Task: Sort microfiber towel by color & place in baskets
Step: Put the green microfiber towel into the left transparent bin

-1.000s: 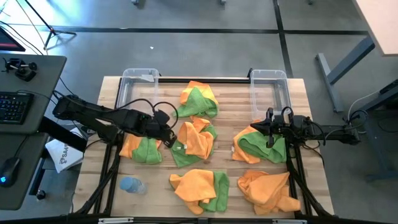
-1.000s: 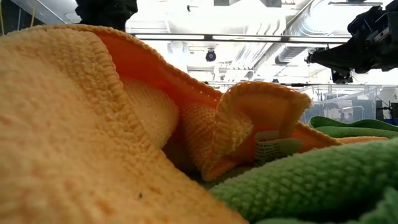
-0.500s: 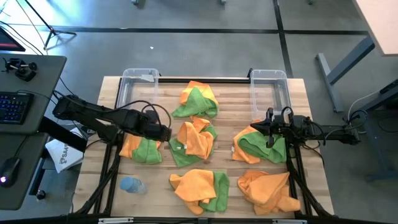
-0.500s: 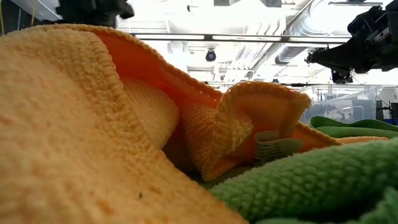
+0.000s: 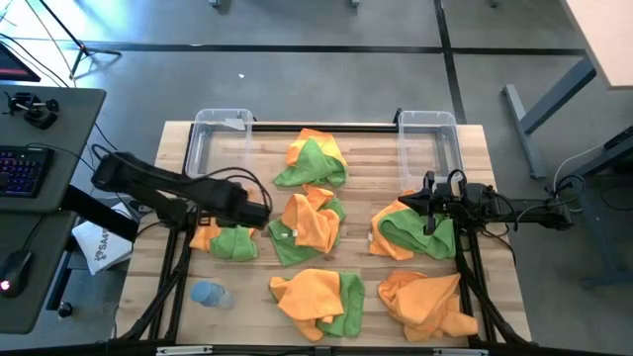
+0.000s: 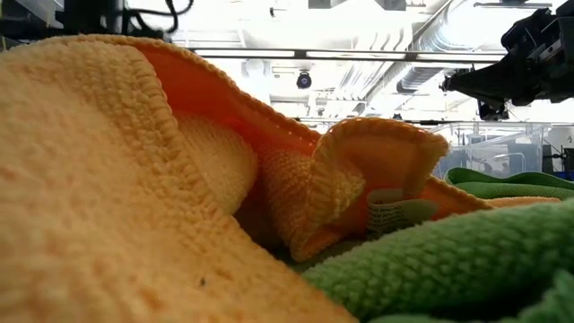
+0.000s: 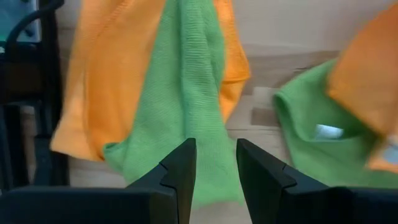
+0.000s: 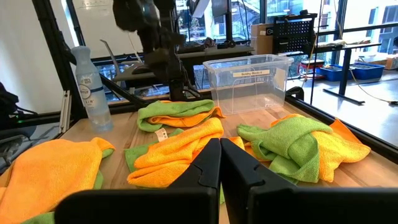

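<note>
Left tool (image 5: 265, 212): released, its fingers parted with nothing between them; over the last second it drew back from the middle pile toward the left pile (image 5: 226, 237) of orange and green microfiber towel, which lay directly under and ahead of its tips.
Meaning of the change: judged as lining up for a first pick from that pile; no towel lifted yet.
Left basket (image 5: 198, 143): beyond the left tool at the desk's far edge, no towel inside.
Middle piles: one (image 5: 315, 223) just right of the left tool, others farther off.
Right tool (image 5: 427, 205): clenched on nothing, unmoved, hovering over the green-and-orange pile (image 5: 415, 229).
Right basket (image 5: 429, 138): just beyond the right tool, also without towels.
Hidden: the low view was partly blocked by orange and green towels; how many towels each pile held could not be told.
</note>
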`<control>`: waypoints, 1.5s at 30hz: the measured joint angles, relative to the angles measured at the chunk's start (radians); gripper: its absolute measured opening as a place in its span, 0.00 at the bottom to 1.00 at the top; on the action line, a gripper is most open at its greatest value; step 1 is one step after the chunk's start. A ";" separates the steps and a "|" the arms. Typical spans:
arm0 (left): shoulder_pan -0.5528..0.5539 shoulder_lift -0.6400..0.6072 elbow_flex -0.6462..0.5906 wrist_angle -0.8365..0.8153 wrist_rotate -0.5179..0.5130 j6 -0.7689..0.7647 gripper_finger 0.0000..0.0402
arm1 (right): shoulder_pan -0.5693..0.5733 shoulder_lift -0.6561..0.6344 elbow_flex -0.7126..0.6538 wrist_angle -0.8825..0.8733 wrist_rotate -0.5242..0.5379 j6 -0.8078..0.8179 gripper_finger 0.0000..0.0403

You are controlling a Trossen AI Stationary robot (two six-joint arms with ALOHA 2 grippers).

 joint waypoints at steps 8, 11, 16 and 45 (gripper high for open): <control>0.051 0.178 0.000 0.020 0.127 0.128 0.26 | 0.000 0.000 0.000 0.000 0.000 0.000 0.00; 0.062 0.220 0.000 0.029 0.159 0.176 0.26 | 0.000 0.000 0.000 0.000 0.000 0.000 0.00; 0.065 0.258 0.000 0.043 0.160 0.183 0.26 | 0.000 0.000 0.000 0.000 0.000 0.000 0.00; 0.002 0.172 -0.089 0.179 0.200 0.073 0.00 | 0.000 0.000 0.000 0.000 0.000 0.000 0.00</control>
